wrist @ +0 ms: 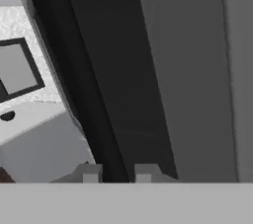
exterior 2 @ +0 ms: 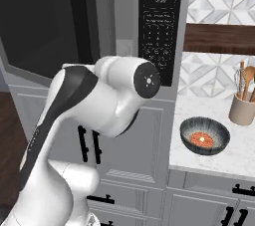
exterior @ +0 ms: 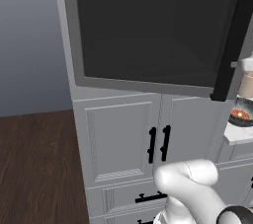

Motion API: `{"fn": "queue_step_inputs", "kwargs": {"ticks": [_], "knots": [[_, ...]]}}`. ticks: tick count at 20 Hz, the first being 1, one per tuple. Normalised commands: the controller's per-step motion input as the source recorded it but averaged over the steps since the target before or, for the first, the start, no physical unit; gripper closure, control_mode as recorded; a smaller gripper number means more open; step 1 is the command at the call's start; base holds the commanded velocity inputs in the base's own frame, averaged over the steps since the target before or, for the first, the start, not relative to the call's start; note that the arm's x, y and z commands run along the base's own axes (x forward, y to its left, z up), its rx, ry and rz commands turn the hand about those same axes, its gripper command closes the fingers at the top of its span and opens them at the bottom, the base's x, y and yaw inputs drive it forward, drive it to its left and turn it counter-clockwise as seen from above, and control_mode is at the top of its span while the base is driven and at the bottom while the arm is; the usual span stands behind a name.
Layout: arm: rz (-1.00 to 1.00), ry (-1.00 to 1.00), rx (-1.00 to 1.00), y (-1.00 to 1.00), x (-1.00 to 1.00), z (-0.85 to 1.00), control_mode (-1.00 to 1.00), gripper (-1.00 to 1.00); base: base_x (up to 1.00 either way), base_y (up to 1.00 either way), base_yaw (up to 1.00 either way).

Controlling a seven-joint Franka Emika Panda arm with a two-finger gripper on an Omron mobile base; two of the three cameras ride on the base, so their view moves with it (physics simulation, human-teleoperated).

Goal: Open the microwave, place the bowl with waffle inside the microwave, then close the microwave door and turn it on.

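So the pincer (wrist: 116, 172) sits with a fingertip on each side of the microwave door (exterior: 148, 35) handle, apparently gripping it to swing it. Bowl (exterior 2: 204, 136) with waffle waits on the worktop (exterior 2: 239, 158), right of the microwave (exterior 2: 159, 26).

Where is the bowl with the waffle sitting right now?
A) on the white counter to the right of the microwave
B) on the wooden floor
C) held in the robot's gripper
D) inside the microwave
A: the bowl rests on the counter beside a utensil holder, right of the microwave.
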Motion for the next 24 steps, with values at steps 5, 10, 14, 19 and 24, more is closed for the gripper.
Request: {"fn": "queue_step_inputs", "kwargs": {"ticks": [5, 10, 14, 19, 24], "knots": [[0.0, -0.22, -0.15, 0.48, -1.0, -0.46, -1.0, 1.0, 0.0, 0.0, 0.0], [0.0, -0.22, -0.18, 0.77, -1.0, -0.44, -1.0, 1.0, 0.0, 0.0, 0.0], [0.0, -0.18, -0.12, 0.6, -1.0, -0.13, -1.0, 1.0, 0.0, 0.0, 0.0], [-0.07, 0.14, 0.0, -0.7, -0.4, 0.13, -1.0, 1.0, 0.0, 0.0, 0.0], [-0.01, 0.17, 0.13, -0.84, 0.34, 0.0, -1.0, 1.0, 0.0, 0.0, 0.0]]}}
